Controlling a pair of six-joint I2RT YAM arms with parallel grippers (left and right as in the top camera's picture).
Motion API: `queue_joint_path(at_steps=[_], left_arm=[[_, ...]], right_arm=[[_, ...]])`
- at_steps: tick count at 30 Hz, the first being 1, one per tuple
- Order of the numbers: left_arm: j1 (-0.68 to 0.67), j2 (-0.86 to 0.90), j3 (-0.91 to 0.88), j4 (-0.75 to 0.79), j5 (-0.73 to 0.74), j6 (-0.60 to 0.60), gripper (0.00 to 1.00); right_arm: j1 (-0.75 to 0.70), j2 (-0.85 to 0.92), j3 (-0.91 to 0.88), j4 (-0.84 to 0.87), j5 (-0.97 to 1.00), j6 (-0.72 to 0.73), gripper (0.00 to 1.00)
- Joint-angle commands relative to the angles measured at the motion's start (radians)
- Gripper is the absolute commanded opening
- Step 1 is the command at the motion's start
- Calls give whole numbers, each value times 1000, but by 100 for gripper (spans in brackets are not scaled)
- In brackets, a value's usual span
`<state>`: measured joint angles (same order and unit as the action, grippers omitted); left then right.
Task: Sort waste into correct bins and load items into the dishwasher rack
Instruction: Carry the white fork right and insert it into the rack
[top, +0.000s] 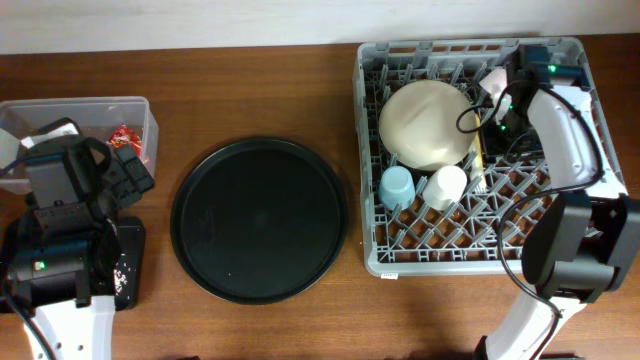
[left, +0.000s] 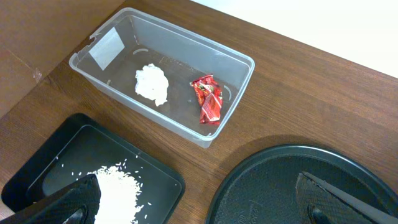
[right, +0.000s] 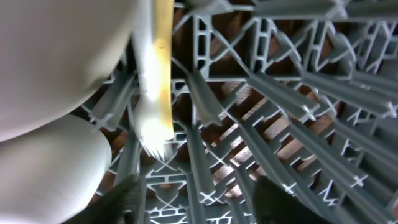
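Grey rack (top: 430, 262), cream plate (top: 428, 122), red wrapper (left: 208, 99), seemingly pale-yellow fork (right: 155, 118)

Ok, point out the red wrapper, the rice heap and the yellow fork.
red wrapper (left: 207, 99): left wrist view, middle of the crumpled foil.
rice heap (left: 118, 188): left wrist view, centre of the pile.
yellow fork (right: 157, 93): right wrist view, neck above the tines.

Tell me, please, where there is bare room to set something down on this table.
The round black tray is wholly bare, as is the wood behind it, between the clear box and the dishwasher rack. The rack's front rows, ahead of the light blue cup and white cup, are free. Its back half is crowded by the cream bowl-plate.
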<state>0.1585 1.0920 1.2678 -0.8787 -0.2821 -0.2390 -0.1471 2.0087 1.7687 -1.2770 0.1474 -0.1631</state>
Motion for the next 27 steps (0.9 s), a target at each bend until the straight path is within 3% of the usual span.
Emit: queue_joint_path(at_steps=[1, 5, 8, 27], left_arm=[[2, -5, 3, 2, -10, -2, 99], [3, -5, 3, 1, -10, -2, 99], [2, -5, 3, 2, -10, -2, 99], [3, -5, 3, 2, -10, -2, 99]], right_arm=[[-11, -9, 23, -20, -72, 10, 71], [-10, -67, 188, -143, -241, 10, 79], [-10, -171, 233, -189, -324, 47, 98], [-10, -203, 233, -196, -323, 64, 98]])
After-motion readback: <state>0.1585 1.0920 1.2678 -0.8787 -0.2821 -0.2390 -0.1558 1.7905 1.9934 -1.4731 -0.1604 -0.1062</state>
